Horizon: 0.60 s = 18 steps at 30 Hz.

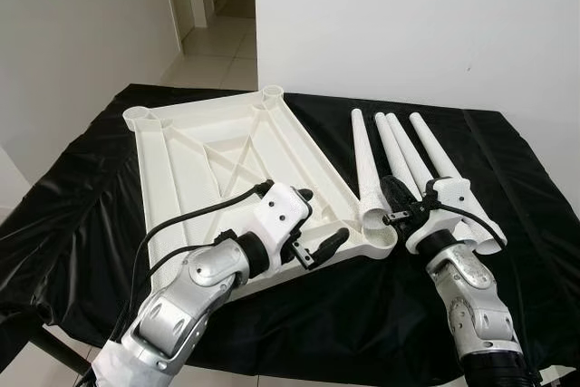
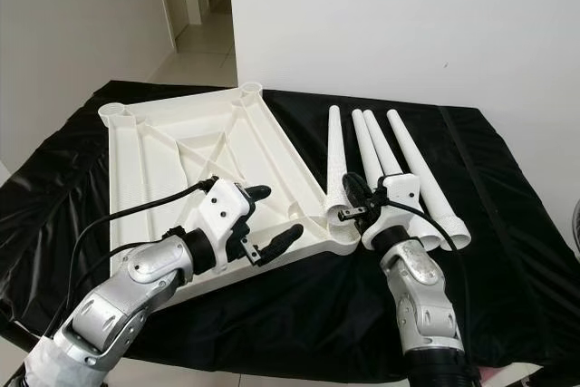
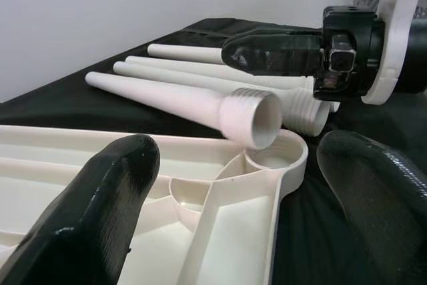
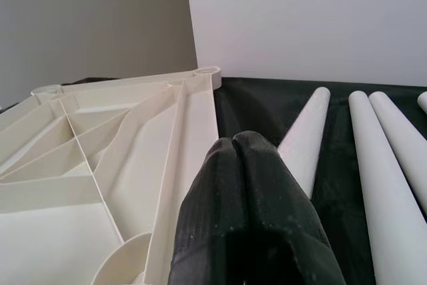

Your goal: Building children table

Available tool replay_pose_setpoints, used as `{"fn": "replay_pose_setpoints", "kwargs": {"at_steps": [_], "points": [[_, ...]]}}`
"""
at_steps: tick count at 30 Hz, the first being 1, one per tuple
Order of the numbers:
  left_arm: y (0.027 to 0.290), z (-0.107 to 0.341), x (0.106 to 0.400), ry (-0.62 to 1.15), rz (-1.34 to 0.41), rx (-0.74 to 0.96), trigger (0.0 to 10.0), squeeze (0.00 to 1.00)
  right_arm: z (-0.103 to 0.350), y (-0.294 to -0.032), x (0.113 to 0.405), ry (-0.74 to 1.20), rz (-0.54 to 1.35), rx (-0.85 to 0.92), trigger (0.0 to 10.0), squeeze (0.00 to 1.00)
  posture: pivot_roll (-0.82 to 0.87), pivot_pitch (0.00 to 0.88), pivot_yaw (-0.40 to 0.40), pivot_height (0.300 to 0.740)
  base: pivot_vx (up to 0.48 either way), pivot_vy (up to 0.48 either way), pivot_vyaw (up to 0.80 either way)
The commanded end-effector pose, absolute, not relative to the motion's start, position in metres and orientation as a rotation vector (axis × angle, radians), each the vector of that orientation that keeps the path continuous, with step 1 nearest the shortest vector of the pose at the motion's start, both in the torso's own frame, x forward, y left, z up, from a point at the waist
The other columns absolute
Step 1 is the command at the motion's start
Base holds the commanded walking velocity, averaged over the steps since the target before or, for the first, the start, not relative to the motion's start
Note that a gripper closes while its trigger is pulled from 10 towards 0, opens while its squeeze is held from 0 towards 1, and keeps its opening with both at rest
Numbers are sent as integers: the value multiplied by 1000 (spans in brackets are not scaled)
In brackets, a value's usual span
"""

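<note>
Left eye view: an upside-down white plastic ribbed tabletop (image 1: pixel 227 165) lies on a black plastic sheet (image 1: pixel 82 215), with four white tapered plastic legs (image 1: pixel 412 160) beside it on the robot's right. The left gripper (image 1: pixel 317 224) hovers over the tabletop's near edge, fingers spread apart. The right gripper (image 1: pixel 391 195) hovers near the wide end of the leftmost leg (image 1: pixel 365 165).

Left wrist view: that leg's threaded end sits just above the corner socket (image 3: pixel 280 158).

Right wrist view: the right gripper's fingers (image 4: pixel 230 225) are pressed together, grasping nothing.
</note>
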<state>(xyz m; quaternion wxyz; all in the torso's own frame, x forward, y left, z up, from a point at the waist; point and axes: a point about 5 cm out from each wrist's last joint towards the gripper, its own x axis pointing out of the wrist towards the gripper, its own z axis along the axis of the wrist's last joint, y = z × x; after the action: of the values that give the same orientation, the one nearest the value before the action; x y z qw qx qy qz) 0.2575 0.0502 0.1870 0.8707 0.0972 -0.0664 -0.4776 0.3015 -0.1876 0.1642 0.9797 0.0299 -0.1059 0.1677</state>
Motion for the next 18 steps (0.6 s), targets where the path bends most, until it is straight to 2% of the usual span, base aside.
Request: {"fn": "replay_pose_setpoints", "kwargs": {"at_steps": [1,2,4,5,8,9,14,18], "points": [[52,186,258,-129,-1057,216,10000,0,166,-190,303,-221,332,63,0,0,-29,22,18,740,0,0,0],[52,186,258,-127,-1061,215,10000,0,167,-191,304,-217,326,62,4275,0,-29,23,18,740,0,0,0],[53,186,258,-124,-1065,215,10000,0,169,-192,306,-215,310,53,4275,0,-30,25,20,740,0,0,0],[54,187,259,-122,-1067,214,10000,0,170,-194,309,-206,283,47,10000,0,-30,25,22,740,0,0,0],[55,187,260,-120,-1070,215,10000,0,174,-198,315,-198,242,49,10000,0,-28,25,24,740,0,0,0],[56,188,261,-119,-1073,217,10000,0,176,-200,318,-194,223,40,10000,1000,-28,26,25,740,0,0,0],[58,189,262,-114,-1081,215,10000,0,187,-205,327,-189,165,58,10000,1000,-26,27,32,740,0,0,0],[60,189,262,-103,-1096,205,10000,0,187,-210,339,-82,93,76,10000,1000,-25,30,36,740,0,0,0]]}}
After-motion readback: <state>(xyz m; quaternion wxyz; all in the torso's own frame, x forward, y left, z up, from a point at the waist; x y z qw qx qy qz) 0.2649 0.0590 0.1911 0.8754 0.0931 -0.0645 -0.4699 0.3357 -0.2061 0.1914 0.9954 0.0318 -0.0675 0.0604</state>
